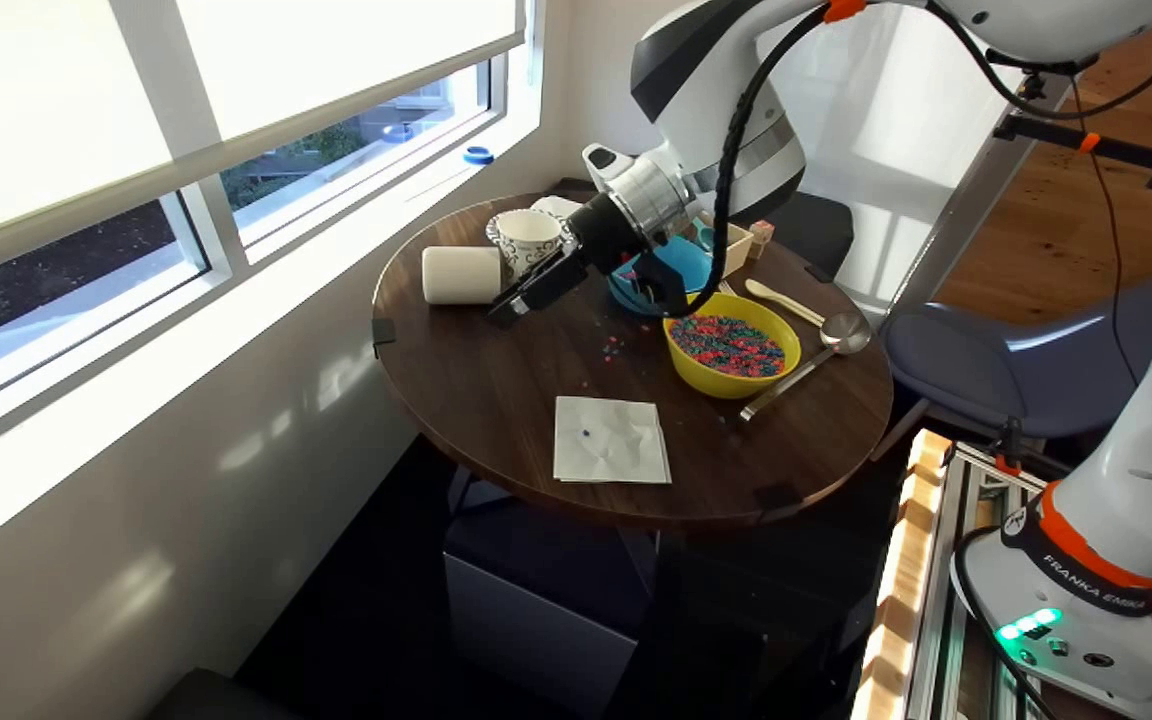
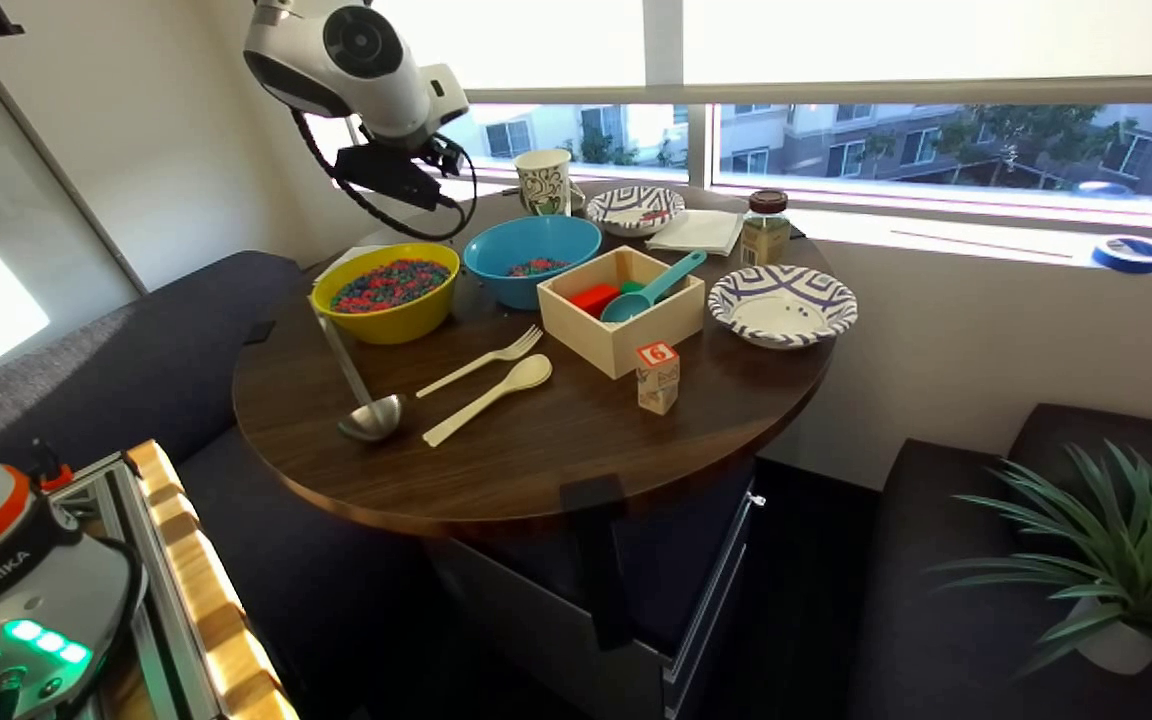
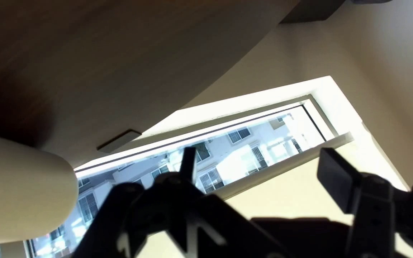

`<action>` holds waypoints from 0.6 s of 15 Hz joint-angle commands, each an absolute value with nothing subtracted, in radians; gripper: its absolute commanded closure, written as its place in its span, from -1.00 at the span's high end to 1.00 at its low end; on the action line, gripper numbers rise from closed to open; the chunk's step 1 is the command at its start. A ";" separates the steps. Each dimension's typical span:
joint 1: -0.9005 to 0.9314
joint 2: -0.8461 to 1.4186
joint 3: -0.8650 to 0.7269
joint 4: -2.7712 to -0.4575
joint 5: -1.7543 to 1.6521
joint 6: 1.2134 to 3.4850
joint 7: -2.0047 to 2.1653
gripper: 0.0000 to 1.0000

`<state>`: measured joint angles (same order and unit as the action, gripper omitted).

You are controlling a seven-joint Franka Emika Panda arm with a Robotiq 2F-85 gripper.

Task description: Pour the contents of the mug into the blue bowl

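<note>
Blue bowl (image 2: 534, 240), round, smooth, holding grainy bits (image 2: 536, 267), right of yellow bowl (image 2: 396, 325) in an exterior view, with gripper (image 3: 256, 166) spread apart.

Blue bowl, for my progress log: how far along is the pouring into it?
Looks done, at least partly: the blue bowl holds colored bits, though their source is not shown. In hand: nothing; the gripper is open and empty. Left: unclear. The mug may be the white cylinder lying on its side or the patterned cup standing near it; neither shows whether anything is inside.
</note>
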<state>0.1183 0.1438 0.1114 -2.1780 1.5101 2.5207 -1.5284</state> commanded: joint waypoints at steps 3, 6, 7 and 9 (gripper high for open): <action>0.115 0.017 0.096 -2.211 1.138 2.464 -1.176 1.00; 0.108 -0.080 0.094 -2.278 0.882 2.439 -0.945 1.00; 0.097 -0.122 0.088 -2.307 0.799 2.427 -0.885 1.00; 0.067 -0.197 0.077 -2.347 0.631 2.413 -0.758 1.00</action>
<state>0.1032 -0.0599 0.0934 -2.2493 0.8280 2.4517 -0.9177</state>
